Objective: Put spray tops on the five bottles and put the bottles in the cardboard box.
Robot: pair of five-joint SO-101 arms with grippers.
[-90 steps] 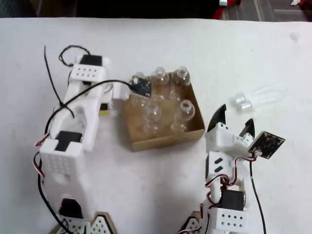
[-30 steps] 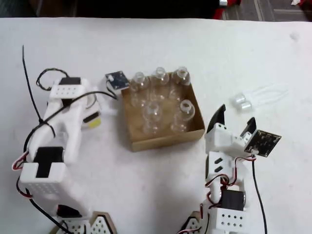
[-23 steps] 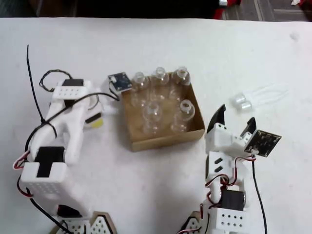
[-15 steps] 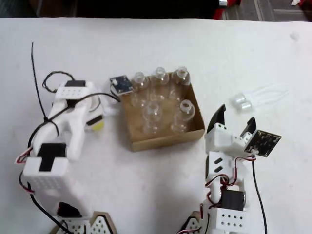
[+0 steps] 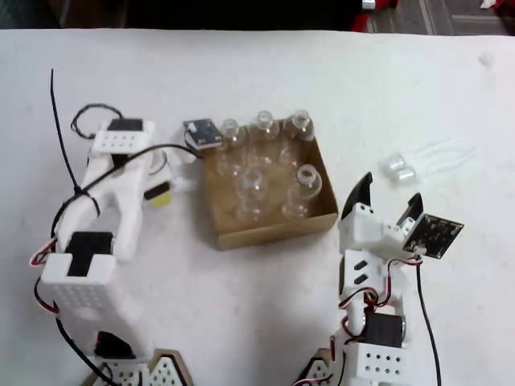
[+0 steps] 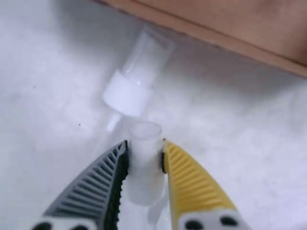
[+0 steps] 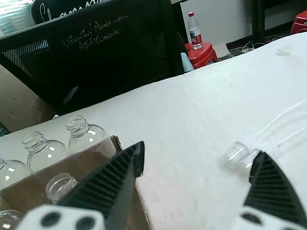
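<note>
The cardboard box (image 5: pixel 273 229) sits mid-table with several clear, uncapped bottles (image 5: pixel 306 181) standing in it. Just off the box's left side, my left gripper (image 5: pixel 163 183) is low over the table. In the left wrist view its grey and yellow fingers (image 6: pixel 187 177) are shut on a white spray top (image 6: pixel 144 160). A second spray top (image 6: pixel 134 84) lies just beyond it, against the box wall (image 6: pixel 240 28). My right gripper (image 5: pixel 385 203) stands open and empty near the box's front right corner. Two more spray tops (image 5: pixel 398 167) with thin tubes lie beyond it on the cloth.
White cloth covers the table (image 5: pixel 265 72). Loose black cables (image 5: pixel 60 121) trail behind the left arm. The right wrist view shows bottles (image 7: pixel 79 132) in the box (image 7: pixel 91 158), a spray top (image 7: pixel 237 152) between the open fingers farther off, and a dark chair past the table's edge.
The left arm has come off the box to its left side and, over the last second, shifted slightly toward the box. The right arm has not moved.
</note>
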